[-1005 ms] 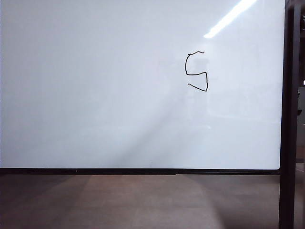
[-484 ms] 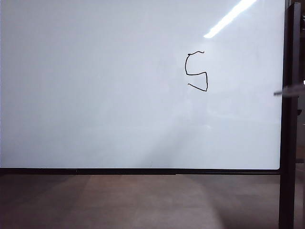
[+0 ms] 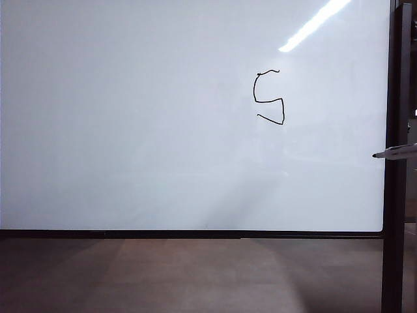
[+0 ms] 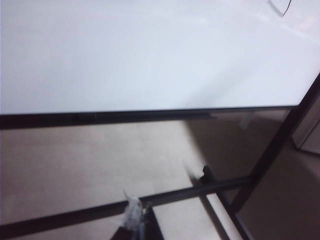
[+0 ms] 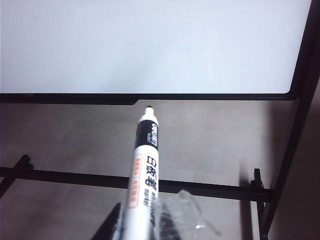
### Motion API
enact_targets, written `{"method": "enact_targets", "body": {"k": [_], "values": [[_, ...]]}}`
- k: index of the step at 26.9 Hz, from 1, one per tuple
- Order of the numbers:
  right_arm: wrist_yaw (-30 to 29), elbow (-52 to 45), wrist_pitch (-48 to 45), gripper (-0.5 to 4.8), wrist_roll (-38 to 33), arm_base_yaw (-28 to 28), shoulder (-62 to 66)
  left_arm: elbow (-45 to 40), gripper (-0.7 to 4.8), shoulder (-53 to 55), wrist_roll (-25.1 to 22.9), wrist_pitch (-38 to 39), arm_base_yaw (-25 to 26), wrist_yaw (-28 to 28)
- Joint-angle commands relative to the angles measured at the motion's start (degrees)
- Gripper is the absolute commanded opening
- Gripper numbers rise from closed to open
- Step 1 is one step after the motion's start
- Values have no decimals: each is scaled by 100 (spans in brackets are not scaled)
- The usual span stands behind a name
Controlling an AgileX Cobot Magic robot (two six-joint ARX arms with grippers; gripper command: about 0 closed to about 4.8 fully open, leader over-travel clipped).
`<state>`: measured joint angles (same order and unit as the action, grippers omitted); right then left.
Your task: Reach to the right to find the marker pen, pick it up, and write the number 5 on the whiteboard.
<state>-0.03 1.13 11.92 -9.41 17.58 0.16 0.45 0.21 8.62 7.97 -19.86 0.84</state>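
Observation:
The whiteboard [image 3: 163, 130] fills the exterior view, with a thin black number 5 [image 3: 269, 98] drawn on its upper right. The marker pen [image 3: 397, 152] pokes in level from the right edge, dark tip toward the board and off its surface. In the right wrist view my right gripper [image 5: 142, 222] is shut on the marker pen [image 5: 146, 160], whose tip points at the board's lower edge. My left gripper [image 4: 140, 222] shows only its fingertips, shut on nothing, below the whiteboard [image 4: 150, 50]. A stroke of the 5 [image 4: 280, 7] shows at that view's corner.
A black upright post [image 3: 397, 195] frames the board's right side. The stand's black floor crossbar [image 5: 210, 189] runs beneath the board, over a brown floor [image 3: 195, 274]. A ceiling light glares on the board's upper right [image 3: 316, 23].
The marker pen has come into the exterior view at the right edge and dropped lower beside the post. The drawn 5 is unchanged.

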Motion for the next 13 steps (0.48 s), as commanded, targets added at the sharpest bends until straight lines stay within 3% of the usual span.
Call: {"method": "enact_targets", "body": {"k": [1,7,9,13], "values": [[2,-22,-15,-4,-2,4,-4,4,-5,2,-22,22,-2,0],[4,-22,-15,-4,-2,2,-4,7,-5,2,-22,22,166,-24],[-9,-26,-20,-4,0,-87,-4,7,-5,2,-22,17,667,-140],[-7,-26,-22,-4,0,-791,-4,4,-5,2,-24,15,2157,-188]]}}
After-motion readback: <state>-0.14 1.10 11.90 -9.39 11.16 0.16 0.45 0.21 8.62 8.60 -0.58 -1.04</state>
